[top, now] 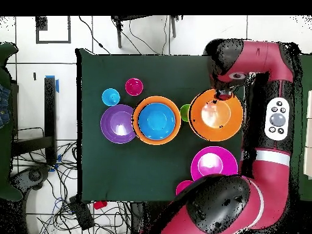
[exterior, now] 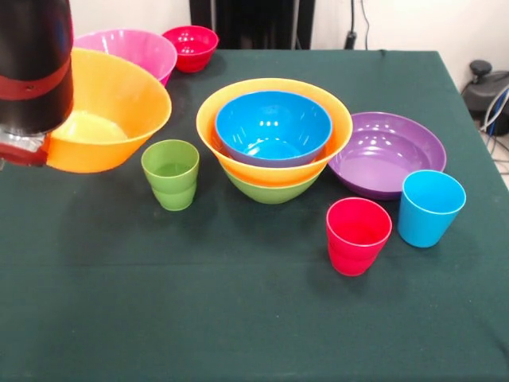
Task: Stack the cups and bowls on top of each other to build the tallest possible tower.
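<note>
The tower [exterior: 274, 171] stands mid-table: a green bowl as base, an orange bowl in it, a blue bowl [exterior: 273, 127] on top; from above the tower [top: 156, 120] shows as blue ringed by orange. My gripper [exterior: 32, 151] at the left is shut on the rim of a second orange bowl [exterior: 107, 111], which hangs tilted above the cloth; overhead, the gripper [top: 224, 94] is at the edge of this bowl [top: 216, 116]. The green cup [exterior: 171, 173] stands just beside it. The red cup [exterior: 358, 235] and light blue cup [exterior: 430, 207] stand at the front right.
A purple bowl [exterior: 387, 151] lies right of the tower. A pink bowl [exterior: 131, 48] and a small red bowl [exterior: 191, 46] sit at the far left behind the held bowl. The dark green cloth [exterior: 238, 318] covers the table.
</note>
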